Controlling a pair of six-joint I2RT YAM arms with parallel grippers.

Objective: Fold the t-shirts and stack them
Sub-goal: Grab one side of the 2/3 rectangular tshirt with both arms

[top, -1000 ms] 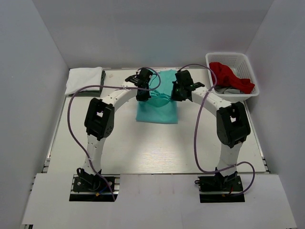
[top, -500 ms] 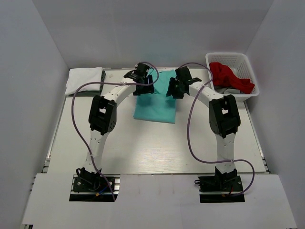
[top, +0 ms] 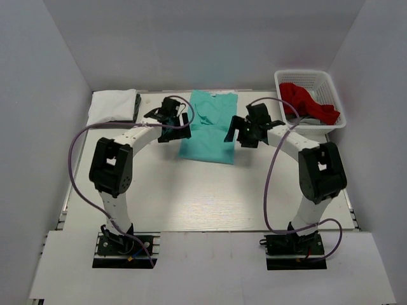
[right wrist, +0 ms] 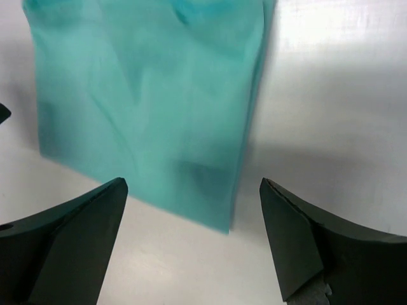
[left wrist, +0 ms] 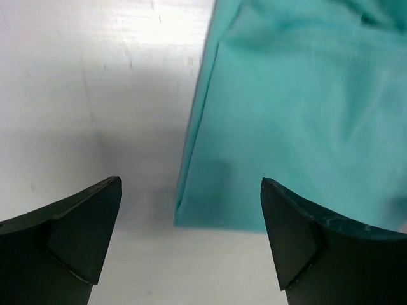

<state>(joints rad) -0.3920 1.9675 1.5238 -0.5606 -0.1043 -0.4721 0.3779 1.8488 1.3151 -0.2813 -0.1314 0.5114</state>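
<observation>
— Where to find the teal shirt (top: 208, 127)?
— Toward 12 o'clock on the counter (top: 191, 197), lying flat, folded into a rough rectangle, collar at the far end.

— And the left pincer (top: 168, 119)?
— Just at 9 o'clock of that shirt, spread wide, gripping nothing. From its wrist view, only the shirt's near left corner and bare counter between the fingers (left wrist: 76, 235).

— Same for the right pincer (top: 251, 130)?
— At 3 o'clock of the shirt, likewise spread wide and empty, with the shirt's near right corner showing between its fingers (right wrist: 70, 235).

— Any other shirts?
— Folded white shirt (top: 112, 105) at 10 o'clock, in the far corner. Red shirt (top: 308, 100) bunched up in the white basket (top: 318, 79) at 2 o'clock.
</observation>
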